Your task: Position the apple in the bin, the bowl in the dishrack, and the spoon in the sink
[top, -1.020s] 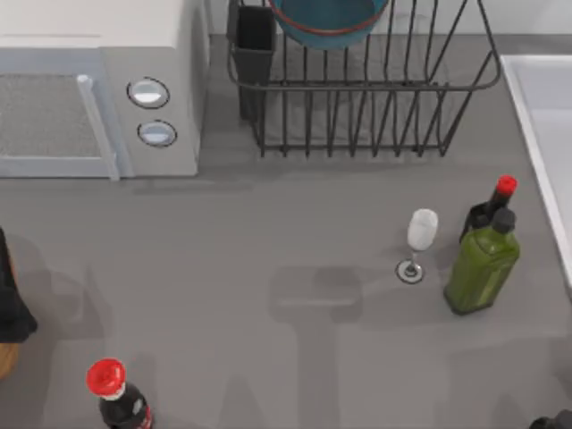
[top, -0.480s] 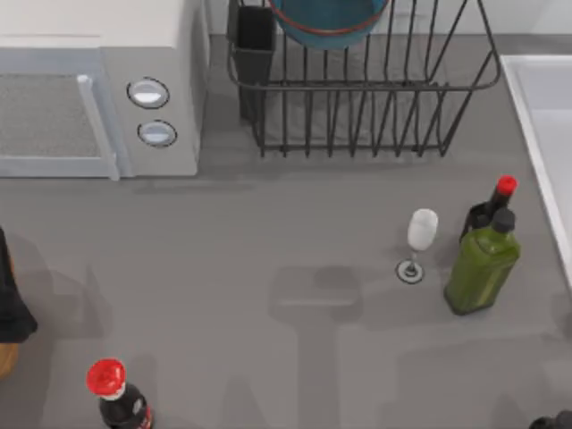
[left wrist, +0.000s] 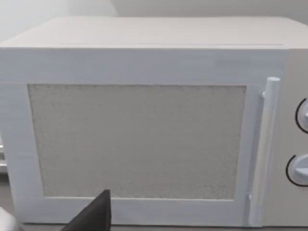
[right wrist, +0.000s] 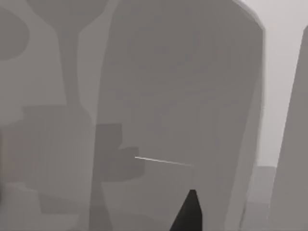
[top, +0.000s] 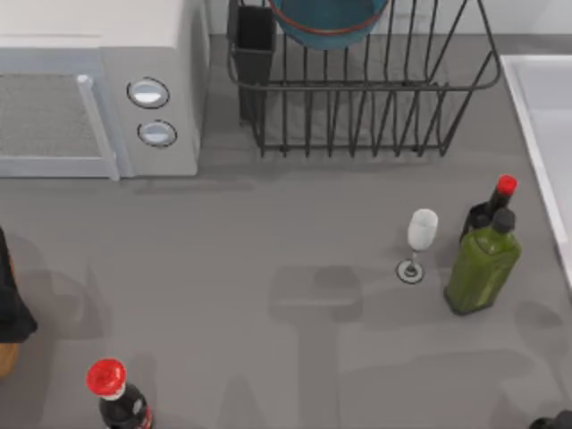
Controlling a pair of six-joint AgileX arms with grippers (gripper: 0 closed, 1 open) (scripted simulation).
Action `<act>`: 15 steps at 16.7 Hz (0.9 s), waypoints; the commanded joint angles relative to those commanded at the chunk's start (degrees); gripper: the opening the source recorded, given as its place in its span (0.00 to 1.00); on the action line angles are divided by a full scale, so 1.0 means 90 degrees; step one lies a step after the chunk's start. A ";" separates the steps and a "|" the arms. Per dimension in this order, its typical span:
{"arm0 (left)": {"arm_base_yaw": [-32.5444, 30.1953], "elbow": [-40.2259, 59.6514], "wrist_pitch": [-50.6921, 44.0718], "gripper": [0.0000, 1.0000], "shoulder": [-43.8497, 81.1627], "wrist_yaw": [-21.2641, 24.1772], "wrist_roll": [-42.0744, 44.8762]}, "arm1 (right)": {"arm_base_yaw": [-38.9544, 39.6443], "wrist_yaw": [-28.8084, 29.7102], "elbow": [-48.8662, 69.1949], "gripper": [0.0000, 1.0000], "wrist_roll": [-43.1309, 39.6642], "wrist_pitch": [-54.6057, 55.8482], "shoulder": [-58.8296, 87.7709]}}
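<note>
The teal bowl (top: pixel 329 20) with its reddish rim sits in the black wire dishrack (top: pixel 357 116) at the back of the table. The pale sink (top: pixel 525 116) runs along the right edge. The apple, the spoon and the bin are out of view. My left arm (top: pixel 11 308) is a dark shape at the left edge, and its wrist view faces the microwave with one dark fingertip (left wrist: pixel 94 216) low in the picture. My right arm (top: pixel 554 421) sits at the front right corner. Its wrist view looks down on bare grey table past a dark fingertip (right wrist: pixel 189 214).
A white microwave (top: pixel 98 54) fills the back left. A wine glass (top: pixel 420 234), a green bottle (top: pixel 483 264) and a dark red-capped bottle (top: pixel 496 204) stand close together right of centre. Another red-capped bottle (top: pixel 116 393) stands at the front left.
The arm shadow at the table's front right has shifted a little. No object has moved.
</note>
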 joint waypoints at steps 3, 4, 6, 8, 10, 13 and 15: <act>0.0000 0.0000 0.0000 1.00 0.0000 0.0000 0.0000 | 0.0009 -0.0005 -0.0020 0.00 0.0011 0.0017 0.0027; 0.0000 0.0000 0.0000 1.00 0.0000 0.0000 0.0000 | 0.0006 -0.0004 0.0043 0.00 0.0008 -0.0010 0.0081; 0.0000 0.0000 0.0000 1.00 0.0000 0.0000 0.0000 | -0.0006 -0.0004 0.0369 0.00 -0.0006 -0.0143 0.0358; 0.0000 0.0000 0.0000 1.00 0.0000 0.0000 0.0000 | -0.0029 -0.0002 0.0956 0.00 -0.0029 -0.0369 0.0859; 0.0000 0.0000 0.0000 1.00 0.0000 0.0000 0.0000 | -0.0058 -0.0001 0.1795 0.00 -0.0059 -0.0662 0.1550; 0.0000 0.0000 0.0000 1.00 0.0000 0.0000 0.0000 | -0.0111 0.0001 0.3492 0.00 -0.0111 -0.1177 0.2810; 0.0000 0.0000 0.0000 1.00 0.0000 0.0000 0.0000 | -0.0151 0.0003 0.4806 0.00 -0.0145 -0.1552 0.3714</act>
